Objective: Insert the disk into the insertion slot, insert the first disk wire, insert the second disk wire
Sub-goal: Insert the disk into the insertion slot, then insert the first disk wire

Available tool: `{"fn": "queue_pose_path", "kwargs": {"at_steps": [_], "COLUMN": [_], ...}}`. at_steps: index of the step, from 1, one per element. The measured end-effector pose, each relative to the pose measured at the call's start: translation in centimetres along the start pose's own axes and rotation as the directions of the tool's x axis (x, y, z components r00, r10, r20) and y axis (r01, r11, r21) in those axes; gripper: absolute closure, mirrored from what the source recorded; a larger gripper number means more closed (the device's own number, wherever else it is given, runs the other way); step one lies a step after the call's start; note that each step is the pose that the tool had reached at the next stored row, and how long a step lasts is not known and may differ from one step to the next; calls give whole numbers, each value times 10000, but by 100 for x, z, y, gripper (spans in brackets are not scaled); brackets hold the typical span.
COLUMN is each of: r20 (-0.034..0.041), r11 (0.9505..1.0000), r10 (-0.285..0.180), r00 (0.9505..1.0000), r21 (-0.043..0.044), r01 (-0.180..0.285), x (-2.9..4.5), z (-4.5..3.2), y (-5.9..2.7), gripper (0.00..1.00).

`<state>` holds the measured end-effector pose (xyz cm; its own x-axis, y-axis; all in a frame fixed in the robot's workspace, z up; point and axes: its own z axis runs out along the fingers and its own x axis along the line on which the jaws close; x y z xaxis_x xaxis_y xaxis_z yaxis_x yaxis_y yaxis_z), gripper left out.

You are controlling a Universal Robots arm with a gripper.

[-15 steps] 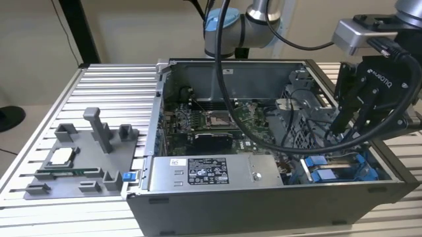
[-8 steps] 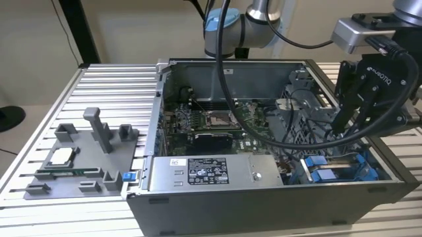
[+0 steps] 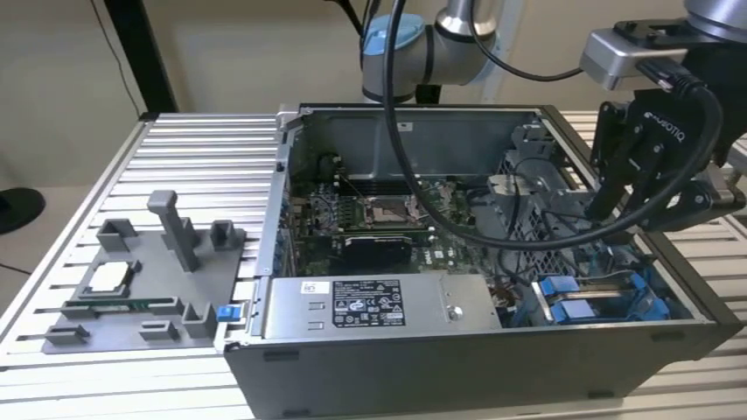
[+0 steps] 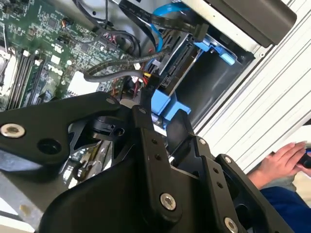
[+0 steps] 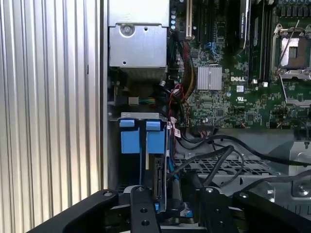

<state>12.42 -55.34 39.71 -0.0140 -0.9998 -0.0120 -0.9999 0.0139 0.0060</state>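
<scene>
1. First wrist view: one silver-grey disk [image 5: 160, 179] in a bright blue carrier, one grey metal insertion slot [image 5: 138, 115] with two blue tabs, one black gripper [image 5: 172, 196].
2. The disk stands edgewise in the slot, beneath the gripper's spread-apart fingers.

Silver power-supply box [image 3: 362, 308] beside motherboard [image 3: 380, 223]; grey fixture [image 3: 152, 289] outside case [image 3: 467, 372].

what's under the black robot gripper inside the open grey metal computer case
Bright blue plastic tabs of the grey metal insertion slot and black cables. The gripper covers the rest, hiding whether the disk is in.
</scene>
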Motion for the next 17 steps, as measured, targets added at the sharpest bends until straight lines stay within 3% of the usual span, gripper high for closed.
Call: {"fn": "queue_pose_path", "kwargs": {"at_steps": [11, 13, 17], "r20": [94, 180, 502], "r11": [9994, 9992, 9990], "r10": [-285, -341, -398], "r00": [9995, 9993, 9979], "r21": [180, 211, 234], "r01": [283, 337, 387], "x": [-39, -40, -41], "z": [62, 66, 79], "y": [-19, -23, -25], "gripper": [0, 0, 0]}}
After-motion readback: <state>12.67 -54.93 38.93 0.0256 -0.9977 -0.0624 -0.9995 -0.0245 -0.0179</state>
